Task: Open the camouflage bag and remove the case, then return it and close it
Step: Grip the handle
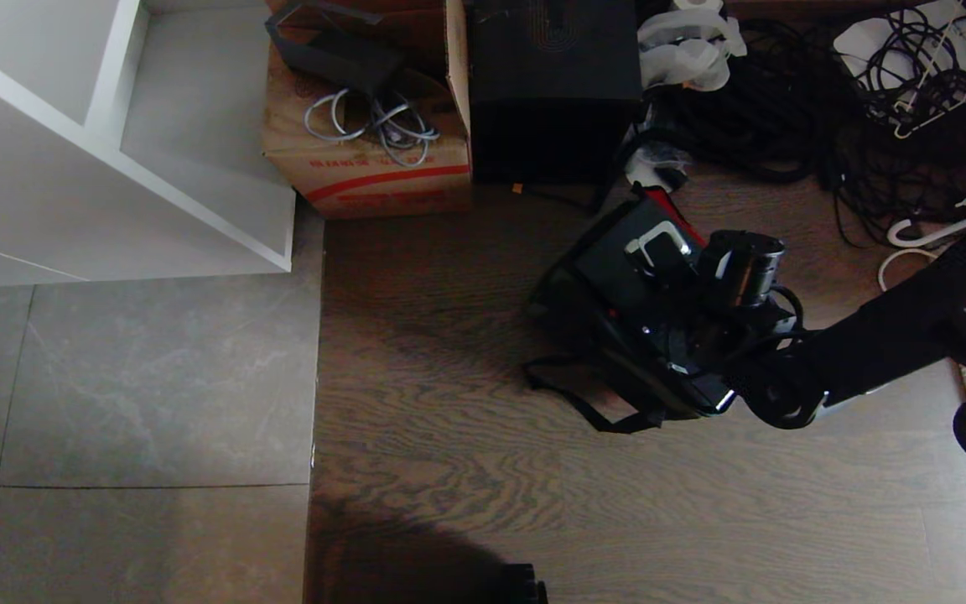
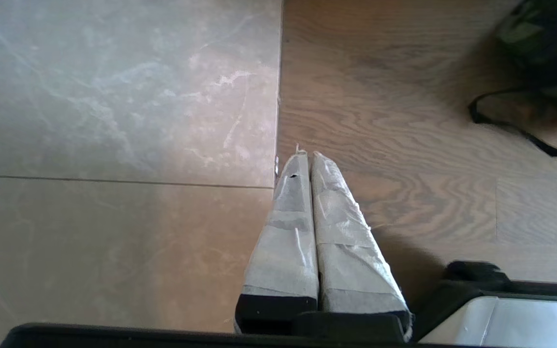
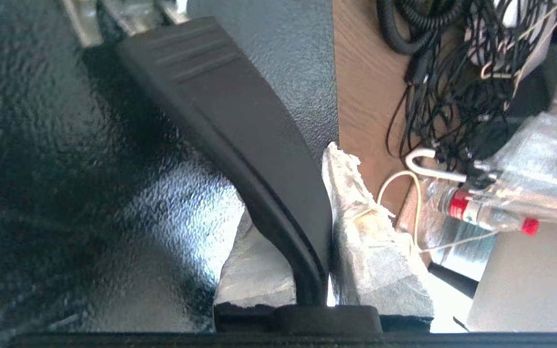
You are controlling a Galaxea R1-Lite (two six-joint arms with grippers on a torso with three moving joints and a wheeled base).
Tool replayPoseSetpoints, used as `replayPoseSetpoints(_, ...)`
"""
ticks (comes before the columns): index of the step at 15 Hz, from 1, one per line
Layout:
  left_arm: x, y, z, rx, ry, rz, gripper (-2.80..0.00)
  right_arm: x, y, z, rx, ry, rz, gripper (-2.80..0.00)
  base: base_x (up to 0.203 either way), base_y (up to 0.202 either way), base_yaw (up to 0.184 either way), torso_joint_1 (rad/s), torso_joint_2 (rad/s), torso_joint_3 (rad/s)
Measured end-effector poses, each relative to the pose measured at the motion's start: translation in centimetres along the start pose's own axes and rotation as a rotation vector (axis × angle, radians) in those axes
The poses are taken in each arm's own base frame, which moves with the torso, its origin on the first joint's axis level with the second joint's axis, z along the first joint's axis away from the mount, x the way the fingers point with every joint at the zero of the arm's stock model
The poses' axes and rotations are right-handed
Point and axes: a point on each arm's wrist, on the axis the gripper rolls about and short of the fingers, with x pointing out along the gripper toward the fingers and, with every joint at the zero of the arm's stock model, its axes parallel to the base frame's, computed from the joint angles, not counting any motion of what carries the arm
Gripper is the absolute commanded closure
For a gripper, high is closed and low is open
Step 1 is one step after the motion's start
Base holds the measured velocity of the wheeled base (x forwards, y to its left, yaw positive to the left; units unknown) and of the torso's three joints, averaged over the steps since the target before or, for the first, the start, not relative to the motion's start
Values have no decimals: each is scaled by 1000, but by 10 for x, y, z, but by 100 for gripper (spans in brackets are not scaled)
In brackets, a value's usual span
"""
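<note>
I note the floor first: grey tile on the left, wood-grain boards on the right, where all the work sits. A white shelving unit occupies the far-left corner. Against the far edge of the boards stand a brown cardboard carton with grey cable looped on it and a taller plain black box just beside it; a tangle of black cables fills the far-right corner.

The camouflage bag lies on the boards right of centre, its black strap trailing toward me and a sliver of red lining showing at its far end. The case sits tilted in the bag's opening; how far it stands out I cannot tell.

My right gripper is at the case's near side, its taped fingers pinching the black handle bar. A silver end bracket shows on the case's upper face.

My left gripper hangs over the tile-to-board seam, its fingers pressed together, holding nothing.
</note>
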Motion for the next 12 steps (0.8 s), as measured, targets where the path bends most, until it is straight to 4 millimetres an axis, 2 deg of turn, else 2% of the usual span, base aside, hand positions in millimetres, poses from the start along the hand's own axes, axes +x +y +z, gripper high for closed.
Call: replayPoseSetpoints(12, 0, 0, 0, 8, 3, 3, 0, 0, -1, 0, 1, 2, -3, 0, 0, 0, 0, 0, 0, 0)
